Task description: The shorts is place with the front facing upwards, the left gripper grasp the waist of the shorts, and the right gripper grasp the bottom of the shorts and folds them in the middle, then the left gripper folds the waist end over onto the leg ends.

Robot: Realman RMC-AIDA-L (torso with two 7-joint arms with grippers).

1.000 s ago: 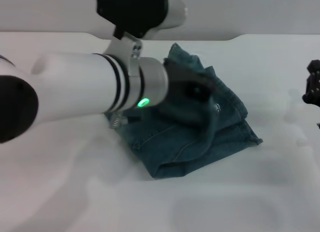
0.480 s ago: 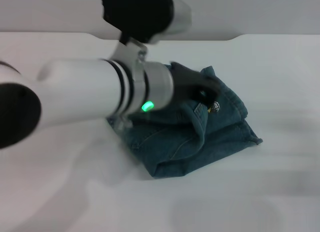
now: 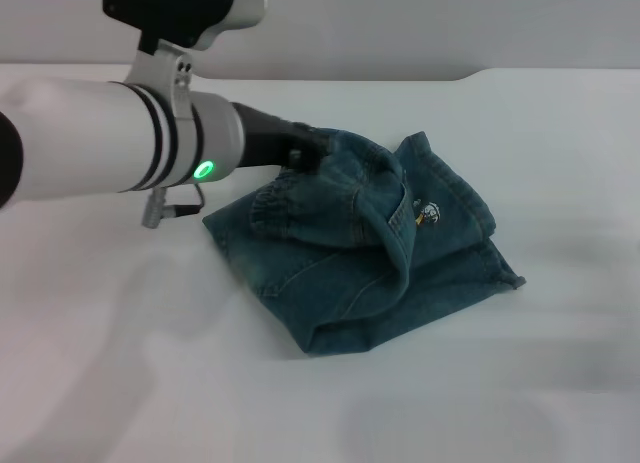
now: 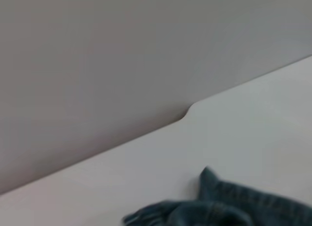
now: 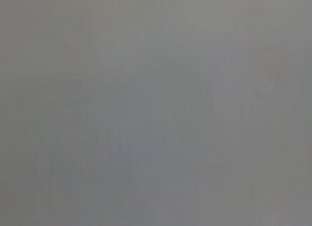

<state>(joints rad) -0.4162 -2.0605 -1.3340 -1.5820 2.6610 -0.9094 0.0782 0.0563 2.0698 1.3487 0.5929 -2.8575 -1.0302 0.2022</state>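
I see the shorts (image 3: pixel 370 253) lying in a folded, rumpled bundle near the middle of the white table (image 3: pixel 520 383), a little toward the far edge. The waist (image 3: pixel 300 198), the gathered elastic band, sits on top of the bundle at its left side, humped up and curling over the layers below. A small printed logo (image 3: pixel 428 214) shows on the denim to the right of that hump, and the lower layers spread out toward me and to the right, ending in a blunt corner.

The left gripper (image 3: pixel 303 151) is at the far-left rim of the bundle, its black tip touching the waist fabric. I cannot tell whether its closed fingers have hold of the cloth; the denim hides them. Its arm reaches in from the left with the green light (image 3: pixel 204 169) lit.

My left wrist camera catches only a strip of denim and the table edge against the grey wall (image 4: pixel 122 55).
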